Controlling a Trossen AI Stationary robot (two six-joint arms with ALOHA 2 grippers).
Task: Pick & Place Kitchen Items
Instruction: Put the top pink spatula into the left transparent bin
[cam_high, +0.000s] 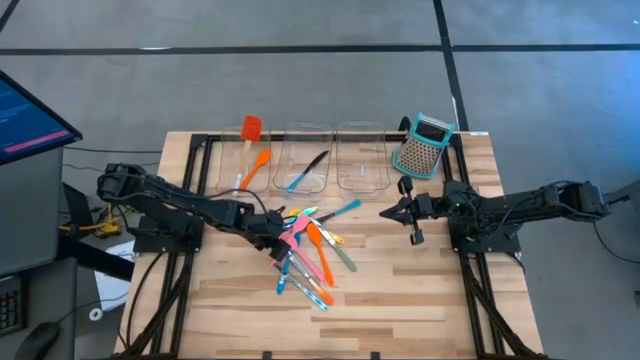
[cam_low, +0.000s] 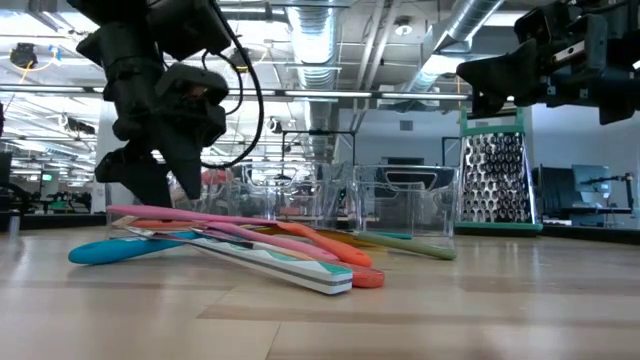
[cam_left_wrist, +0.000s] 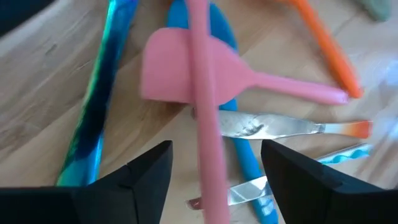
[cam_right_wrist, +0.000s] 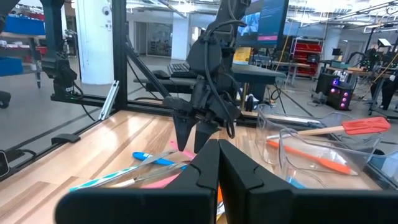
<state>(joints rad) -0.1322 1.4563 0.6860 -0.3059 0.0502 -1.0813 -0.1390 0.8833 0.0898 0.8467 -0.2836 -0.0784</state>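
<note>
On the wooden table (cam_high: 420, 290), the open left gripper (cam_left_wrist: 214, 180) straddles a slim pink plastic utensil (cam_left_wrist: 202, 112) in the heap; right gripper (cam_high: 392, 212) closed, empty.

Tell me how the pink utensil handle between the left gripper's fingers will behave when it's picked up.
The pink handle looks slim and smooth, so probably light, possibly slippery. It lies across other utensils, so lifting may disturb them. The left gripper is open around it.
</note>
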